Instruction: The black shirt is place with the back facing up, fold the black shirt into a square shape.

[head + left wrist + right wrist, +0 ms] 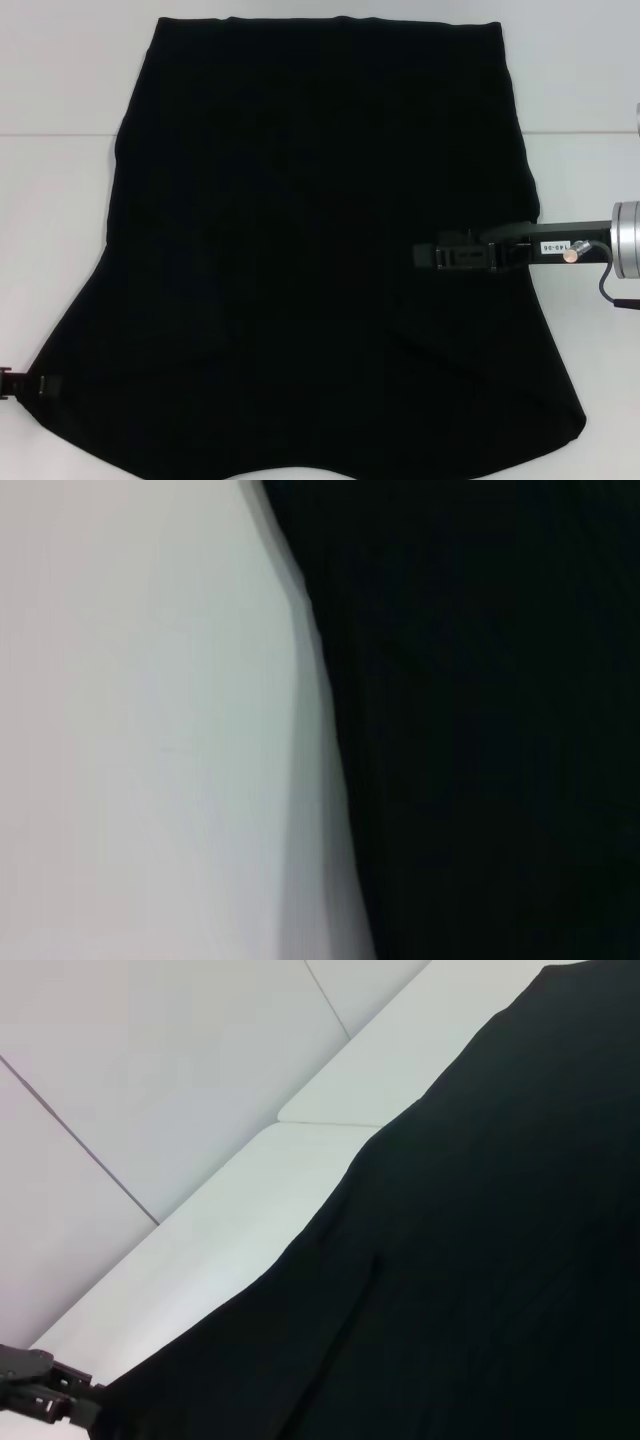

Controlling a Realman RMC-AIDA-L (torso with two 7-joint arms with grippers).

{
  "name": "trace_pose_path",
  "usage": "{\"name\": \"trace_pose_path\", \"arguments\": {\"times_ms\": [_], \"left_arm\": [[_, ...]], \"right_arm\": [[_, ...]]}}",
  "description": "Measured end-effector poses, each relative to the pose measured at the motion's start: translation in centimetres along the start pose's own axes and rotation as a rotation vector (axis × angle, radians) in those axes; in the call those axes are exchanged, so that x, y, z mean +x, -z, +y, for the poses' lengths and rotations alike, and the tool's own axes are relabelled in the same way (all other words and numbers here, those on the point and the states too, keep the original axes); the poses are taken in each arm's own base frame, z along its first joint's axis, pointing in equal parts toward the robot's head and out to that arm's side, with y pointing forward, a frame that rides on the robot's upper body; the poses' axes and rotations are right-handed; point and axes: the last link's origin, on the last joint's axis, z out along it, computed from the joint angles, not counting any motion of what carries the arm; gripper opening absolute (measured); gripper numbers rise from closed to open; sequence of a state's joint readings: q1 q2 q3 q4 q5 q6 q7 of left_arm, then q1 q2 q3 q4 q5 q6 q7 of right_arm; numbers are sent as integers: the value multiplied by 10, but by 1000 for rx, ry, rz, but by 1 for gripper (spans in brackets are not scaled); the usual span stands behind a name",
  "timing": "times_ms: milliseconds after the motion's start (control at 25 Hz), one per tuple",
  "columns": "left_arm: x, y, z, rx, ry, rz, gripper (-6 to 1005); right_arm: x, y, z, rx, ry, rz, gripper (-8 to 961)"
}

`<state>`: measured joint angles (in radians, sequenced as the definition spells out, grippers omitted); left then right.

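Black cloth fills our near view: the shirt (310,260) lies spread on the white table (60,80), widening toward us. Our left gripper (20,383) sits at its near left corner, at the edge, though we cannot tell whether it is pinching it; our right wrist view shows it (45,1385) there too. Our right gripper (450,255) reaches over the shirt's right side; we cannot tell its opening. Our left wrist view shows only cloth edge against table.

The black shirt (310,250) runs off the bottom of my head view in places, hiding bits of its near edge. My left gripper (22,383) is cut by the frame's side. My right gripper (462,256) blends into the cloth; its fingers are indistinct.
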<state>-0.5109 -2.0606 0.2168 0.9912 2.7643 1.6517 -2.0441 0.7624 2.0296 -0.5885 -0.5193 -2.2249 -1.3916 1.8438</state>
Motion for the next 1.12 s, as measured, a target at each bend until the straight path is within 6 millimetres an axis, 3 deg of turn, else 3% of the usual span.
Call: {"name": "trace_pose_path", "arguments": {"times_ms": [360,480,720,1120], "left_arm": [[0,-1,-2,14,15,-7,341],[0,-2,-2,17,12,-11,119],[0,-1,-2,13,14,-5,62],[7,-8,9,-83,49,67,15]], "right_arm": [[2,5,0,-12,-5,8,754],[4,9,-2,-7,-15,5,753],[19,28,-10,9,-58,18,669],[78,96,-25,44,-252,77,672]]}}
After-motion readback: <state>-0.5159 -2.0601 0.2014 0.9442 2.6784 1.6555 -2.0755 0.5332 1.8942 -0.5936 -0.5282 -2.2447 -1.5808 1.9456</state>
